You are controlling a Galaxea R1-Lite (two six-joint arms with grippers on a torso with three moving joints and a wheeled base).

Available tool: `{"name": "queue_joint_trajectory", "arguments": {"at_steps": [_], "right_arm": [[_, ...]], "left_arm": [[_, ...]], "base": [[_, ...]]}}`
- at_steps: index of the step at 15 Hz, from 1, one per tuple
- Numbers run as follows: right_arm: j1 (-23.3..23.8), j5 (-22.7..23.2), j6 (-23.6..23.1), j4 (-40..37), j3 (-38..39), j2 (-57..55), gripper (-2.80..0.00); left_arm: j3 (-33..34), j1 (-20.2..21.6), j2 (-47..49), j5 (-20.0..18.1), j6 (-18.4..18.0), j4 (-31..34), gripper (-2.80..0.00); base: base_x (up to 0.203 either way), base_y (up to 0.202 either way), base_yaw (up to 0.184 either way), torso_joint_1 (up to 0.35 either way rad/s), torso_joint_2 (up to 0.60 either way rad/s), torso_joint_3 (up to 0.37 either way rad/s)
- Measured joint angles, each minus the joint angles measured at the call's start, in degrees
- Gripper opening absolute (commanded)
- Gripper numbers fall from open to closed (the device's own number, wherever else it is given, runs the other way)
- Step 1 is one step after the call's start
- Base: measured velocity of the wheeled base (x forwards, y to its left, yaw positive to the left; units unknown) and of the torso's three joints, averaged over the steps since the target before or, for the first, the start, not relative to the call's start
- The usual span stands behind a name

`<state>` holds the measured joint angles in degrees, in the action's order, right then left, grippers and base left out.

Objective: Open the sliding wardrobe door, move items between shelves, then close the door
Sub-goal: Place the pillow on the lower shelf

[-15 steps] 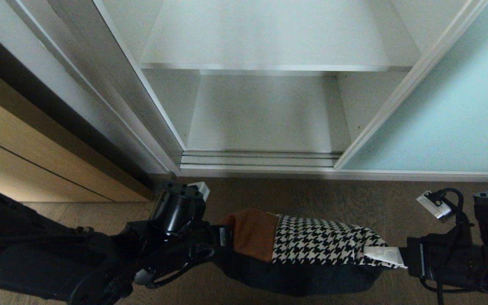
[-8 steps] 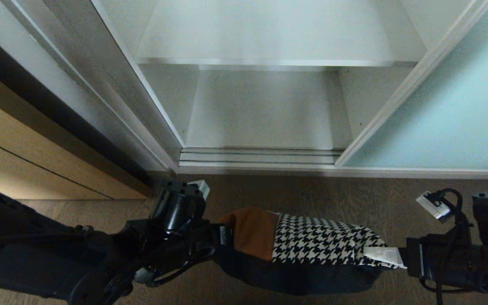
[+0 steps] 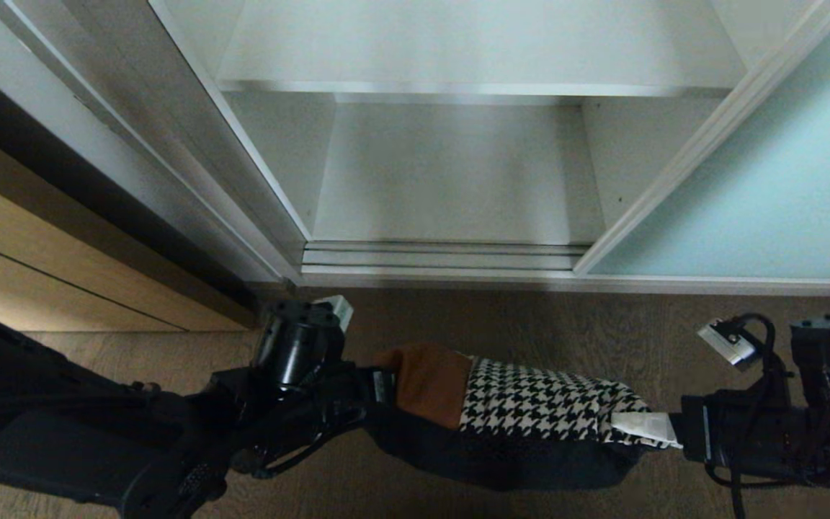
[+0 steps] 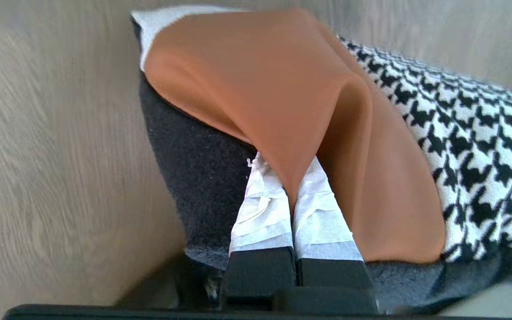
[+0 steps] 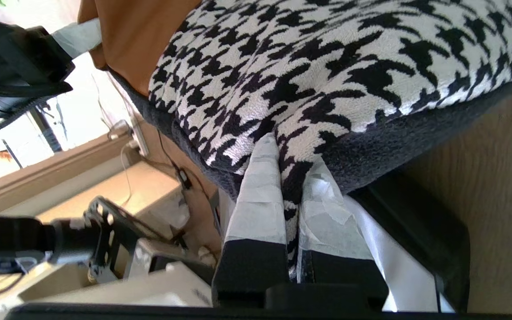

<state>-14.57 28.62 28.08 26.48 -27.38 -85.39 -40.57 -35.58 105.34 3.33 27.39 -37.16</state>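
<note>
Pinching the bag (image 3: 530, 404) at both ends, left end effector (image 3: 386, 389) on leather, right end effector (image 3: 645, 429) on houndstooth, I hold its long axis parallel to the open shelves (image 3: 451, 180) ahead.

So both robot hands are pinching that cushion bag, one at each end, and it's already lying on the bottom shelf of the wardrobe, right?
Not quite. Both grippers do pinch the cushion bag, the left gripper at the tan end, the right gripper at the houndstooth end. But the head view shows it held over the wooden floor in front of the wardrobe; the bottom shelf is bare.
</note>
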Motion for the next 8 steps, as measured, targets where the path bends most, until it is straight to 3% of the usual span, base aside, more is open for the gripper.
{"name": "queue_joint_trajectory", "arguments": {"at_steps": [4, 8], "right_arm": [[-0.14, -1.86, -0.3, -0.05, -6.37, -3.87, -2.8], [-0.12, -5.56, -0.52, -0.1, -18.34, -9.67, -2.8]], "left_arm": [[-3.41, 4.46, 1.16, 0.17, -0.66, -0.33, -2.8], [-7.52, 7.88, 2.02, -0.03, -1.46, -0.48, -2.8]], "base": [[0.0, 0.0, 0.0, 0.0, 0.0, 0.0], [0.0, 0.0, 0.0, 0.0, 0.0, 0.0]]}}
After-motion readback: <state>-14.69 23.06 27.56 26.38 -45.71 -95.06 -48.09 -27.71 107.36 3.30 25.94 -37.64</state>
